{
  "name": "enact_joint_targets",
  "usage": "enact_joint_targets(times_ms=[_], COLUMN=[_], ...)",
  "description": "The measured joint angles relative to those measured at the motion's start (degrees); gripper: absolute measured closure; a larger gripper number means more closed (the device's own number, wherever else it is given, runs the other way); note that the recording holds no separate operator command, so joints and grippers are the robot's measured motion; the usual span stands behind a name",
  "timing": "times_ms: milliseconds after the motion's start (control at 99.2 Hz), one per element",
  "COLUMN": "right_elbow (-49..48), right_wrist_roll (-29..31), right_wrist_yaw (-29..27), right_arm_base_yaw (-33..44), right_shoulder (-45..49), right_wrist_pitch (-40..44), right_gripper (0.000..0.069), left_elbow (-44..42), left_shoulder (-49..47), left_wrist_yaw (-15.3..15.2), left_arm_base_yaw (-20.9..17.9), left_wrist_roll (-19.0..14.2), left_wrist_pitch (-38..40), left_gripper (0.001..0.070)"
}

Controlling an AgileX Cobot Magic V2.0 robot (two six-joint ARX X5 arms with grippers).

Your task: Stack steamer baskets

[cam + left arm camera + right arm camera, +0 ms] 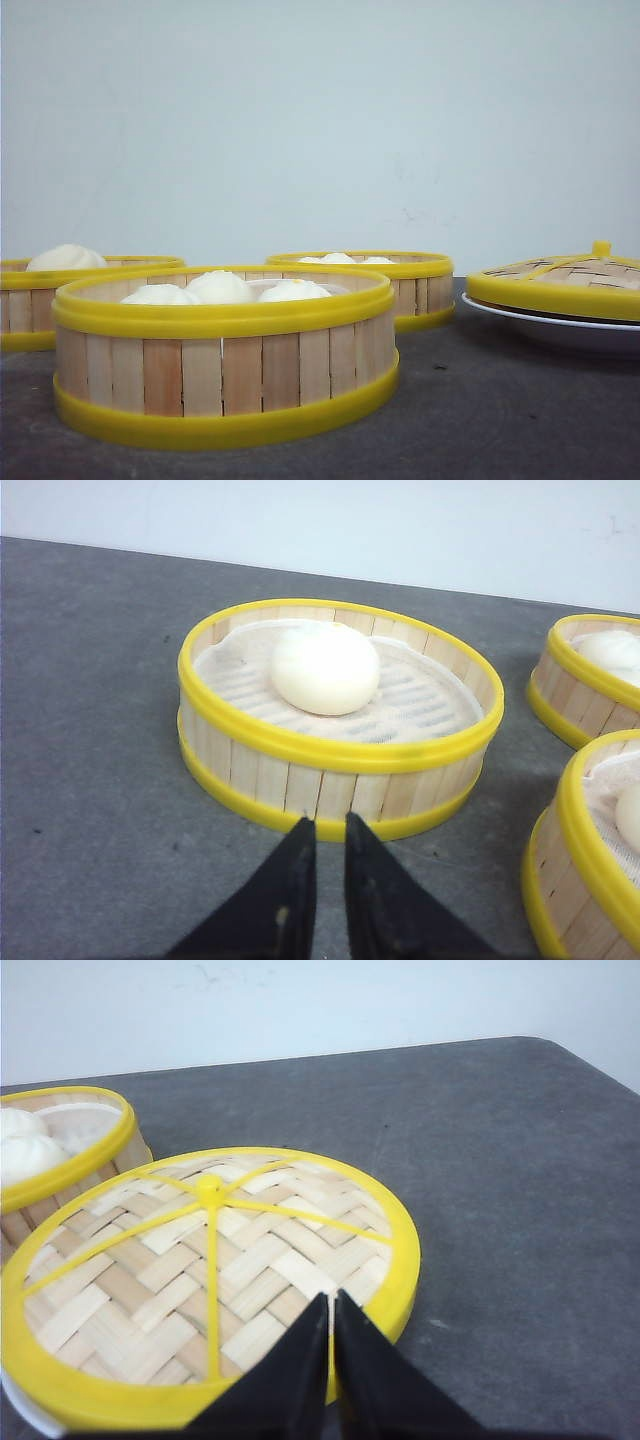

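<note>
Dark grey desk (500,420), pale wall behind. Far left in the front view: a round shallow steamer basket of pale wood slats with thick yellow rims (40,300), cut off by the frame edge, one large white bun (66,258) in it. The left wrist view shows this same basket (340,770) standing alone on the desk, bun on a white cloth liner; the left hand (325,830) hangs just in front of its near wall, black fingers (290,900) apart with an open gap between them, gripping nothing. Next to the right and nearest the camera: a second slatted yellow-rimmed basket (225,375) holding three white buns (220,288). Behind it and further right: a third alike basket (400,290), tops of small white buns (340,259) just showing over its rim. All three baskets sit apart on the desk, none stacked. Far right: a flat woven bamboo lid with yellow rim and knob (560,285) resting on a white plate (560,325). In the right wrist view the right hand (330,1305) hovers over the near edge of that lid (200,1280), fingers pressed together, holding nothing; whether it touches the lid cannot be told.
</note>
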State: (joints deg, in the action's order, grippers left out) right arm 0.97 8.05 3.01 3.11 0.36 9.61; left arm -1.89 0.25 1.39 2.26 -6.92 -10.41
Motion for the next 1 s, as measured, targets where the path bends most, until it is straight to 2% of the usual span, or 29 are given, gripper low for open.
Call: enact_joint_targets(times_ms=[333,544,726,857,998], right_elbow=[0.0,0.0,0.4,5.2,15.0], right_wrist_roll=[2.8,7.0,10.5,11.6,11.4], right_wrist_yaw=[0.0,0.0,-0.2,-1.0,-1.0], right_arm_base_yaw=[0.0,0.0,0.0,0.0,0.0], right_shoulder=[0.0,0.0,0.5,4.0,11.5], right_wrist_pitch=[-0.3,-2.9,-2.8,-2.5,-1.8], right_gripper=[0.0688,0.0688,0.0688,0.0688,0.0688], left_elbow=[0.0,0.0,-0.6,-5.4,-15.2], left_shoulder=[0.0,0.0,1.7,6.6,15.1], left_wrist_yaw=[0.0,-1.7,-2.8,-2.7,-2.5], left_arm_base_yaw=[0.0,0.0,0.0,0.0,0.0], left_wrist_roll=[-0.3,-4.2,-7.5,-9.4,-9.8], left_wrist_pitch=[0.0,3.0,1.2,1.1,1.3], left_gripper=[0.0684,0.0685,0.0685,0.0685,0.0685])
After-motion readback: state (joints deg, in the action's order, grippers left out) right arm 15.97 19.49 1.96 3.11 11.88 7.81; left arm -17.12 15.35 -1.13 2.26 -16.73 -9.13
